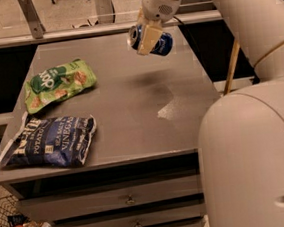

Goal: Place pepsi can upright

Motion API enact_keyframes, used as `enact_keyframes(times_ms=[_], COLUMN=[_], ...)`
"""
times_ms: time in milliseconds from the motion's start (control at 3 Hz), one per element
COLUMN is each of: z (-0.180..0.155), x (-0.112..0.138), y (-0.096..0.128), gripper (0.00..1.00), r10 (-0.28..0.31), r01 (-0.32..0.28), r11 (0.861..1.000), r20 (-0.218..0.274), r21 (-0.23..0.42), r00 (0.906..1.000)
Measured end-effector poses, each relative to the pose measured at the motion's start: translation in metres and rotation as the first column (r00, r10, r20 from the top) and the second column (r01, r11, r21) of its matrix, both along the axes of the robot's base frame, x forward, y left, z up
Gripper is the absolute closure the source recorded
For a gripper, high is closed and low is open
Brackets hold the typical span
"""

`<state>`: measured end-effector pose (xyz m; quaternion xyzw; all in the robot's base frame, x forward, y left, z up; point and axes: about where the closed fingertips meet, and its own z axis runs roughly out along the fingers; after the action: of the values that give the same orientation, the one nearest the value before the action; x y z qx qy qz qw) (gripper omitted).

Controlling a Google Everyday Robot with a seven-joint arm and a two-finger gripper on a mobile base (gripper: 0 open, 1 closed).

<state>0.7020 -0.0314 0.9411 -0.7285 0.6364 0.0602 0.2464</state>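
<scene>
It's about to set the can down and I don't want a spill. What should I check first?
1. End effector grips can: ok.
2. Can upright: not ok, it lies sideways, silver top pointing left.
3. Can off the table: ok, it hangs above its shadow.
4. Table spot below bare: ok.
5. Green bag and blue bag well apart from it: ok.
</scene>
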Motion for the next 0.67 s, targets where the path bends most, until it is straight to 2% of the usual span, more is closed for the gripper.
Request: enact_keyframes(times_ms=[333, 667], z=[0.0086, 0.0135], x=[-0.0133, -0.0216], y=[-0.003, -0.0077], gripper=[1.0, 1.0], r10=[-0.026, -0.034], r01=[0.04, 0.079], r11=[0.974, 0.905], r20=[-0.065, -0.113], r21=[0.225, 0.418], r00=[0.9975, 0.993])
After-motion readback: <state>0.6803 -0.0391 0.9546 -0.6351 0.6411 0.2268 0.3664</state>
